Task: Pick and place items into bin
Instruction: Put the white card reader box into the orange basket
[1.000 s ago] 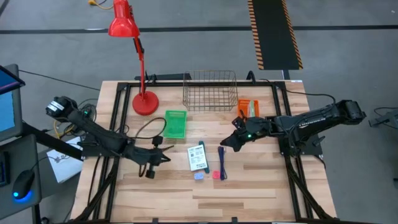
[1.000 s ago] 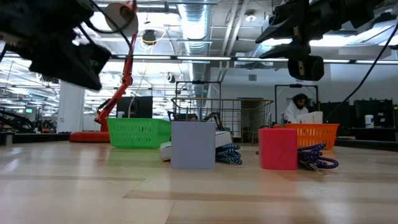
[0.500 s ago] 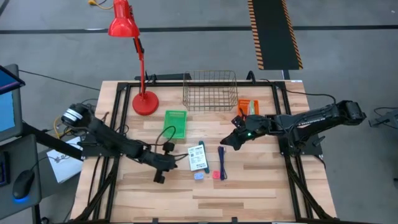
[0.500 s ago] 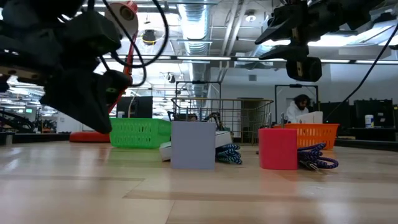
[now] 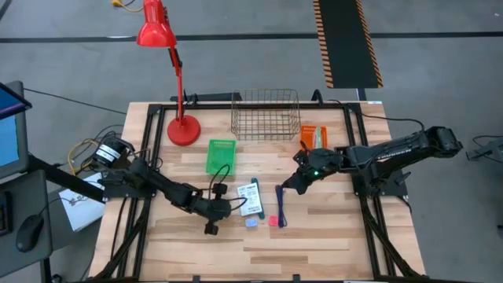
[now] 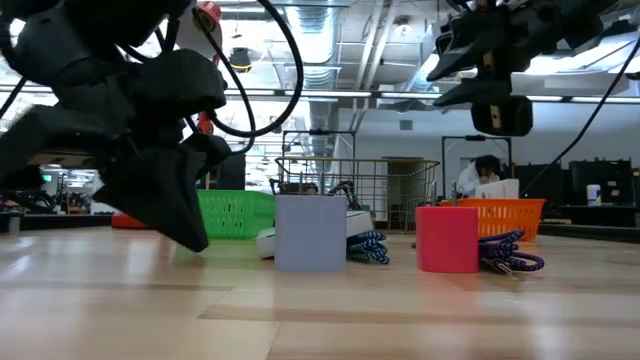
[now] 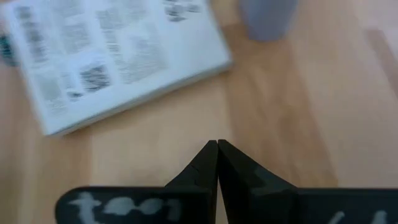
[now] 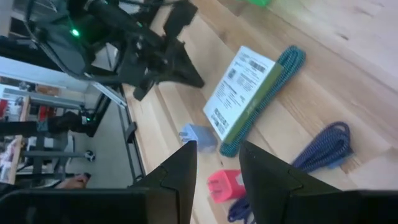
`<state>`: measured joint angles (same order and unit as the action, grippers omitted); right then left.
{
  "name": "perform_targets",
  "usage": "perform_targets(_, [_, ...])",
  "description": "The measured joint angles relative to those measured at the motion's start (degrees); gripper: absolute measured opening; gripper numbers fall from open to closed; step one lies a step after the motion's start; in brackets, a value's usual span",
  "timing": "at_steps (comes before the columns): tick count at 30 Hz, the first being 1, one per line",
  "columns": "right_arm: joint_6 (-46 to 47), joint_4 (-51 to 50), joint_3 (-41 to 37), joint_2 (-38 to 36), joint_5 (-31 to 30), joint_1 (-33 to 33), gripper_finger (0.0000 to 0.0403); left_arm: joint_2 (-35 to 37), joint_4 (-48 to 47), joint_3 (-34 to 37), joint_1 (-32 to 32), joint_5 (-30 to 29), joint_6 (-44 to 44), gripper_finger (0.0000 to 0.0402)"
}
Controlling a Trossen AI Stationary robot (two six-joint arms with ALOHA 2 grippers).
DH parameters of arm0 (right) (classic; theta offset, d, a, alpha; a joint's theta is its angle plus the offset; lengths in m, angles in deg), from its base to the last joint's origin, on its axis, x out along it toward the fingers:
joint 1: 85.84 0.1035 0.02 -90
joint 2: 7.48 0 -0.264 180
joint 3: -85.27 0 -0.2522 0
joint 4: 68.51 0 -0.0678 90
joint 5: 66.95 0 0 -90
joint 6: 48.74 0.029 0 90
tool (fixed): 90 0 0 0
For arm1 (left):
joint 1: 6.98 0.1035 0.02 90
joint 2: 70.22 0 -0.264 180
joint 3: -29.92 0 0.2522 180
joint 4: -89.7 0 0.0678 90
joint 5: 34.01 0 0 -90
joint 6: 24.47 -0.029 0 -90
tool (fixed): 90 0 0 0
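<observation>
White card pack [image 5: 250,198] lies flat near the table's centre with a teal braided cord [image 8: 267,98] along one edge, a dark-blue cord [image 5: 280,206] just to its three o'clock, and the light-blue piece [image 5: 251,223] and pink-red piece [image 5: 273,222] at its six o'clock. None is in a bin yet; the green bin [image 5: 221,156] sits at the pack's eleven o'clock, the wire basket [image 5: 266,115] at twelve.

Over the last second the left gripper [image 5: 228,206] has swept in from nine o'clock and now hangs low just beside the pack — fingers clenched together, holding nothing. It would have to part them before taking the pack. The right gripper [image 5: 288,187] has barely moved, hovering at the pack's two o'clock with its fingers part-spread and empty.
</observation>
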<state>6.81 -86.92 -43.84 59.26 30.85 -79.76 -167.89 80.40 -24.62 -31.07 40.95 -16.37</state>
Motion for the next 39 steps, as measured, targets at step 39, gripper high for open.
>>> perform_targets(39, [12.0, 12.0, 0.0, 17.0, -0.4, 0.2, 0.0123, 0.0, 1.7, 0.0, 5.1, 0.8, -0.4, 0.0000])
